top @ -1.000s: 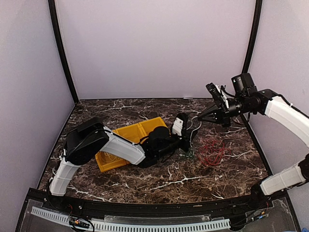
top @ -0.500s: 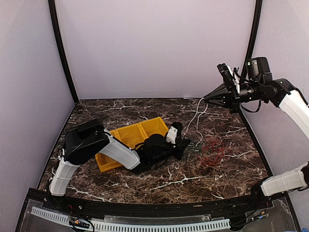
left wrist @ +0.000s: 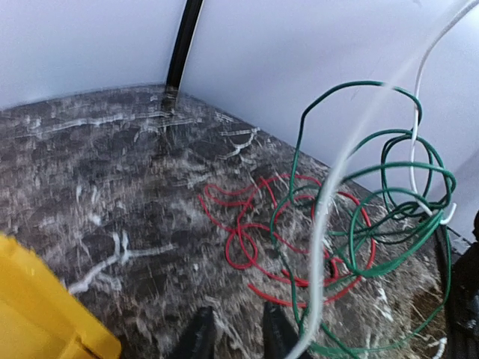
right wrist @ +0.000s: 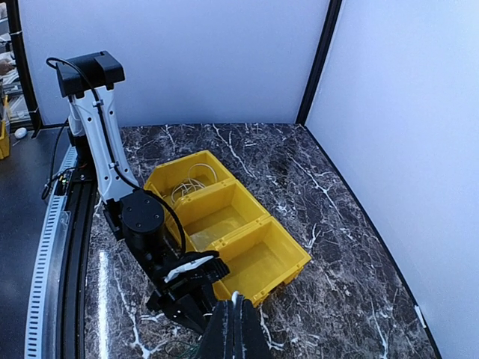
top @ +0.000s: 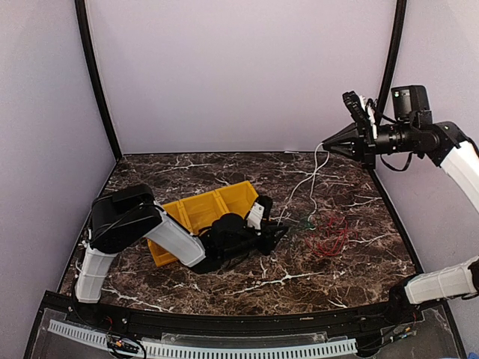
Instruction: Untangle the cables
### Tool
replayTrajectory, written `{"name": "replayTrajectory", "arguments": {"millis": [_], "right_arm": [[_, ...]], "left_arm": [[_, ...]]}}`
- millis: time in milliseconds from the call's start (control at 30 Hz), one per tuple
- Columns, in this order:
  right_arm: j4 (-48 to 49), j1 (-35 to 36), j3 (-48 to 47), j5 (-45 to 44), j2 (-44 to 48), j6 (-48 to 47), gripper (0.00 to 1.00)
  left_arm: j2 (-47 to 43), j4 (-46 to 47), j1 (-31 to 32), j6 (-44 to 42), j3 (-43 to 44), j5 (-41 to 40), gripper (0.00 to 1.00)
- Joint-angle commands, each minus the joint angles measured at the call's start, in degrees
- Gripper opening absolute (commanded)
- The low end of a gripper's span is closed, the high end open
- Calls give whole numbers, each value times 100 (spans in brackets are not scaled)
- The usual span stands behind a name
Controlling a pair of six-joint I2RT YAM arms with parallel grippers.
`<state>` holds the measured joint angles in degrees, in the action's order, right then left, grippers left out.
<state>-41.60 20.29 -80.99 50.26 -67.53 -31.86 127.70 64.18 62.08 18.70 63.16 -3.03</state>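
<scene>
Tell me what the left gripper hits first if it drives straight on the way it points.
Most likely the green cable: its loops sit just ahead of the left gripper, beside the white cable. The red cable lies on the table beyond. Depth is unclear.

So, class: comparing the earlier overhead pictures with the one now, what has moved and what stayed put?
The right gripper, shut on the white cable, rose well above the table, drawing that cable up with it. The left gripper drew back toward its base, its jaws parting slightly. The red cable and yellow bin stayed put.
</scene>
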Motion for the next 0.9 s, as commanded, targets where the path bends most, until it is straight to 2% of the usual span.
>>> {"name": "replayTrajectory", "arguments": {"millis": [0, 33, 167, 300, 500, 633, 867], "right_arm": [[498, -31, 578, -419, 170, 107, 0], [548, -26, 729, -503, 190, 88, 0], [742, -28, 1285, -711, 241, -16, 0], [829, -18, 1637, -703, 179, -104, 0], [869, 0, 1758, -843, 30, -165, 0], [803, 33, 1801, -676, -20, -227, 0], [699, 204, 1638, -331, -80, -213, 0]], "left_arm": [[-904, -42, -13, -8, -643, -10, 30], [-1028, -31, -1, -16, -901, -83, 34], [-1756, -18, 29, -93, -1554, -298, 40], [-2301, -124, 63, -248, -1833, -273, 43], [-2742, -922, 82, -701, -1505, -410, 46], [-2908, -680, 103, -1016, -1389, 87, 48], [-2116, -710, 184, -1699, -295, 1235, 53]]}}
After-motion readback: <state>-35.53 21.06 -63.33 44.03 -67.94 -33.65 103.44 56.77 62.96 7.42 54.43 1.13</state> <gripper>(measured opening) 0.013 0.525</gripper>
